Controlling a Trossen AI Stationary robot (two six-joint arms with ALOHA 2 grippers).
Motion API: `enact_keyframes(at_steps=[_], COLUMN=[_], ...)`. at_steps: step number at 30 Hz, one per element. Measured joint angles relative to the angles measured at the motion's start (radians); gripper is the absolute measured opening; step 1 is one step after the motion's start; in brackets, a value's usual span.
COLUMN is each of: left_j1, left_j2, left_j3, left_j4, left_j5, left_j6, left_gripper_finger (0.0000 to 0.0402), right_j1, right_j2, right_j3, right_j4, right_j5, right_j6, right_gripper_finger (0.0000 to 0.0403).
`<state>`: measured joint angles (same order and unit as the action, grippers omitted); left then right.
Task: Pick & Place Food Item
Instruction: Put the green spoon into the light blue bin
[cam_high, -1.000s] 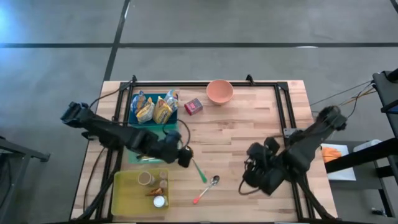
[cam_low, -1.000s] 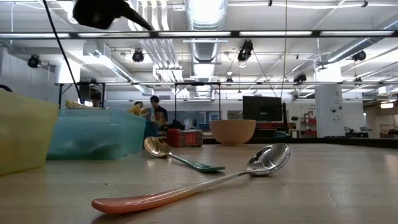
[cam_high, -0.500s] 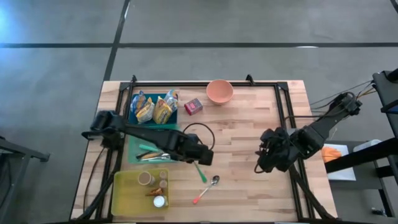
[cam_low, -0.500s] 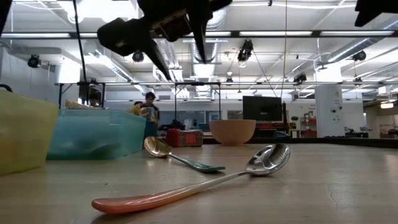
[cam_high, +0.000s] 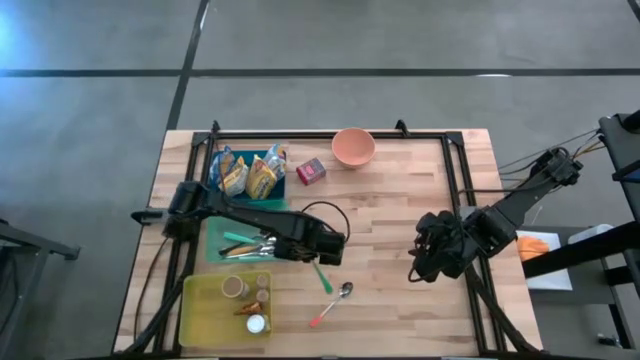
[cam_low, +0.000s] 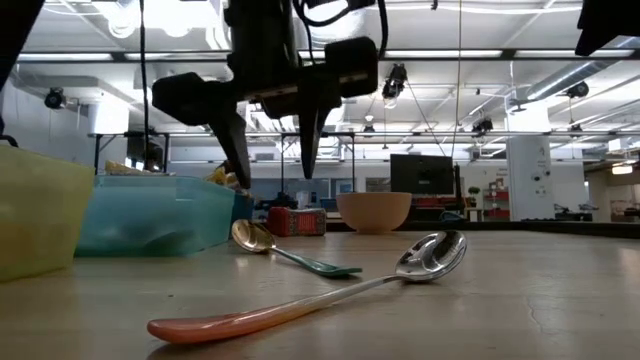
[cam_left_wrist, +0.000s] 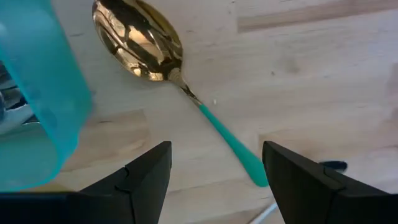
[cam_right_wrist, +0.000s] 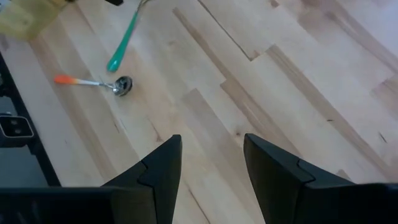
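Observation:
The food items, yellow snack bags (cam_high: 250, 175) in a blue bin (cam_high: 212, 178) and a small red box (cam_high: 311, 171), stay at the table's far left. My left gripper (cam_high: 330, 250) hangs open, pointing down, just above a gold spoon with a teal handle (cam_left_wrist: 227, 137); its fingers (cam_low: 240, 150) stand clear of the table, and the spoon lies flat on the wood between and ahead of them. My right gripper (cam_high: 425, 262) hovers open over bare wood on the right, holding nothing.
A silver spoon with an orange handle (cam_high: 332, 305) lies near the front edge. A teal cutlery tray (cam_high: 215, 245) sits beside the left gripper, a yellow bin (cam_high: 200, 310) with small cups at the near left, an orange bowl (cam_high: 353, 147) at the far edge.
My left gripper has swung toward the table's right and come down, tipping until it points straight down over the teal-handled spoon; it stays open. My right gripper has drawn back a little toward the far right. Nothing on the table has moved.

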<state>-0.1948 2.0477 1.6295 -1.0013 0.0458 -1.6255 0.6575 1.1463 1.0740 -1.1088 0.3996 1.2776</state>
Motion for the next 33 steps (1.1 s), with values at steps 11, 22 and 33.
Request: enact_keyframes(at_steps=[11,22,33], left_j1=[0.011,-0.007,-0.013], left_j2=[0.055,0.076,0.076], left_j3=[0.001,0.000,-0.039], left_j4=[0.001,0.020,0.047], left_j5=[0.024,-0.054,-0.092], left_j6=[-0.087,-0.282,-0.323], left_gripper_finger=[0.0250,0.0163,0.0159], right_j1=[0.000,0.001,0.001], right_j2=[0.007,0.016,0.022], right_j3=[0.009,0.033,0.032], right_j4=[0.042,0.050,0.097], right_j5=[0.000,-0.008,-0.008], right_j6=[-0.014,0.002,0.005], right_gripper_finger=[0.0170,0.0170,0.0170])
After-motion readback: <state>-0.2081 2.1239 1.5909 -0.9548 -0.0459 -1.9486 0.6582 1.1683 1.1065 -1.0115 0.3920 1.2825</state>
